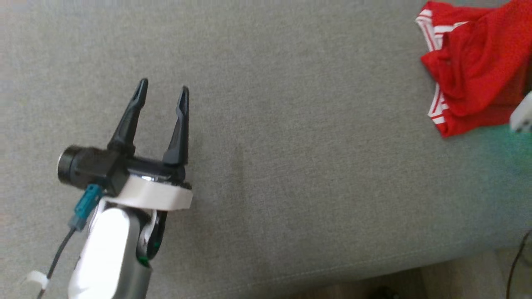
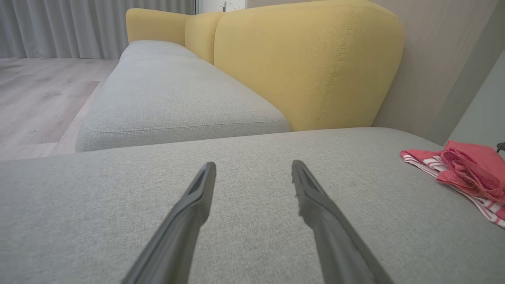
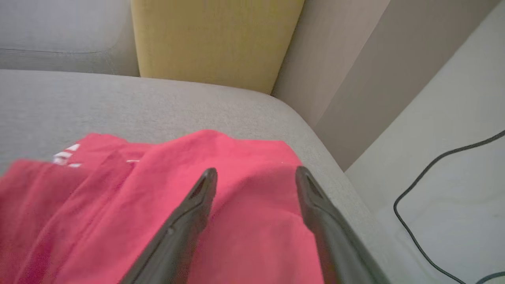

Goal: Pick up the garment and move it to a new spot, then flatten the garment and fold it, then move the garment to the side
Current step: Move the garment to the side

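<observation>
Garment (image 1: 478, 70) lay bunched near the grey cushion's (image 1: 291, 166) right edge, just under my right gripper (image 3: 256, 170), jaws wide and empty. Left gripper (image 1: 163, 86) hung wide, well apart. I feared a fingertip snagging the cloth on withdrawal would drag it off.

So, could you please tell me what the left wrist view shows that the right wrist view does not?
Left wrist view, not the right: the open left gripper above the bare grey cushion, a second seat cushion, wood floor and curtains. Right wrist view, not the left: the open right gripper over the red garment, and a black cable against a pale wall. Shared: the red garment, the grey cushion and the yellow backrest.
</observation>
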